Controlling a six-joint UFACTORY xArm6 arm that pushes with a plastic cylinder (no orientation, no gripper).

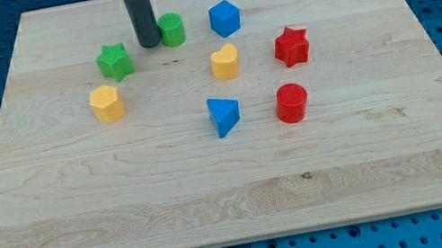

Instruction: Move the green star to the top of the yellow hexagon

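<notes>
The green star lies at the view's upper left of the wooden board. The yellow hexagon lies just below it and slightly left, close but apart. My tip rests on the board between the green star and a green cylinder, to the star's right and slightly above, touching or almost touching the cylinder's left side.
A blue cube-like block lies right of the green cylinder. A yellow heart, a red star, a red cylinder and a blue triangle lie in the board's middle. The board's edge meets a blue pegboard.
</notes>
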